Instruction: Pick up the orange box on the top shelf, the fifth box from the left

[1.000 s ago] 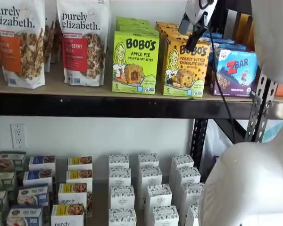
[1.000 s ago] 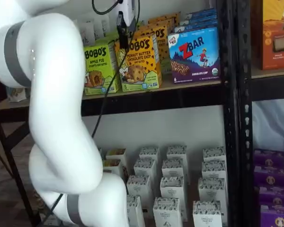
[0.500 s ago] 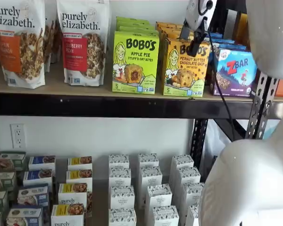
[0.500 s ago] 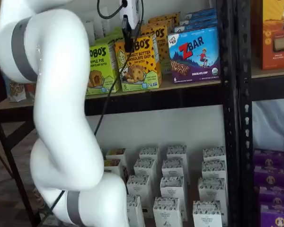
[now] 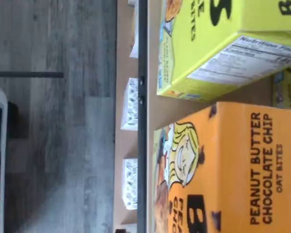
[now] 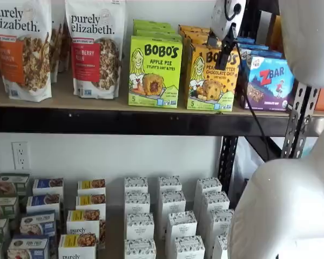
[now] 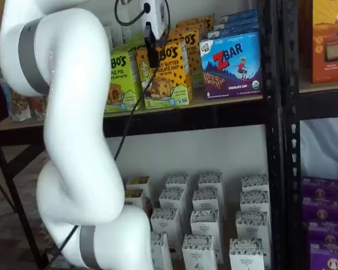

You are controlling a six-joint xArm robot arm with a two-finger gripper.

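Observation:
The orange box [image 6: 209, 81] stands on the top shelf [image 6: 97, 102], between a lime-green carton and a blue ZBar box. It also shows in a shelf view [image 7: 168, 76] and fills much of the wrist view [image 5: 233, 170]. My gripper [image 6: 218, 51] hangs in front of the box's upper part, close to its face. It is open and holds nothing. In a shelf view the gripper [image 7: 152, 56] shows side-on as one dark bar.
A lime-green Apple Pie carton [image 6: 154, 70] stands left of the orange box and a ZBar box [image 6: 270, 81] right of it. Granola bags [image 6: 94, 48] stand further left. Black uprights [image 7: 273, 112] rise at the right. Small white cartons [image 6: 173, 216] fill the lower level.
The gripper has shifted a little downward, across the orange box's upper front. The white arm has swung with it. The boxes have not moved.

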